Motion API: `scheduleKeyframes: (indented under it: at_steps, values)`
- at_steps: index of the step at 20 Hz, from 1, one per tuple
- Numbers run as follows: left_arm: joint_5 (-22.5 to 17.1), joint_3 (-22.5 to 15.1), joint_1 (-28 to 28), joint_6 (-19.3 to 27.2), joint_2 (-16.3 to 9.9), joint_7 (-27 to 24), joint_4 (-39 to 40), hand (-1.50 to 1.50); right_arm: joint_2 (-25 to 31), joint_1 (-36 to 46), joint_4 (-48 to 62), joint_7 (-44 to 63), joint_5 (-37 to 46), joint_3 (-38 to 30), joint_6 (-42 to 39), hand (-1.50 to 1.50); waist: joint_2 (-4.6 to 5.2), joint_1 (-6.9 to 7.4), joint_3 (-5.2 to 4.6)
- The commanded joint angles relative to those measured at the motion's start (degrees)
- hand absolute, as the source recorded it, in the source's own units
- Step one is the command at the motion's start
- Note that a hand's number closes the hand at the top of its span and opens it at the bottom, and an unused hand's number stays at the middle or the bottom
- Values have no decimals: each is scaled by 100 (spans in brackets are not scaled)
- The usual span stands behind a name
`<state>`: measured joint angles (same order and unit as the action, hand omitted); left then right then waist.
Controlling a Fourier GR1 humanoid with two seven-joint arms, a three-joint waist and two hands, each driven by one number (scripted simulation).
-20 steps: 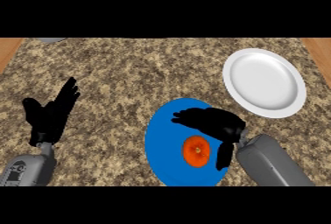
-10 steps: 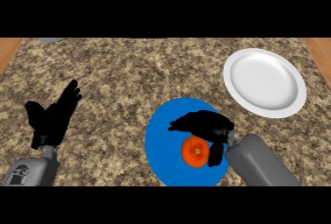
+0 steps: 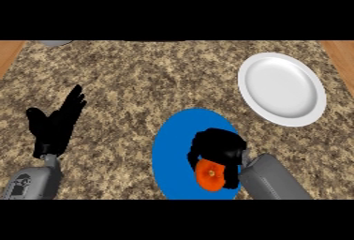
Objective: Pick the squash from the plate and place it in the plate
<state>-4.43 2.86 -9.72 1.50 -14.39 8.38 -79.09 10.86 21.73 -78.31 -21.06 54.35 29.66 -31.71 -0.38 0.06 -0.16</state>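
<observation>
squash (image 3: 209, 175): on blue plate (image 3: 173, 150), beside right hand (image 3: 220, 149)
right hand: fingers curled around squash
left hand (image 3: 55, 125): open, resting
handling: likely light, stiff, smooth; grip across middle
target: white plate (image 3: 282, 89)

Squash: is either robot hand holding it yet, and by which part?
The right robot hand curls around the squash's side on the blue plate; a closed grasp cannot be told. Left robot hand holds nothing.
</observation>
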Motion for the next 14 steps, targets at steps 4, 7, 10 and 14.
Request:
scheduleKeyframes:
  at_steps: [4,7,10,14]
  values:
    - [58,-141,-85,47,119,251,-224,0,-1049,304,1013,1852,-125,-1319,588,150,90,93,20]
    - [76,-83,-159,110,87,223,-258,0,-1068,372,1110,3089,-286,-2079,1277,150,124,79,23]
    - [142,-266,-158,25,167,169,-228,0,-1077,1014,1223,4140,-36,-2209,2211,150,112,269,18]
    - [81,-197,-307,-23,137,202,-120,0,-1082,1742,1210,5168,507,-2039,3477,150,89,290,14]
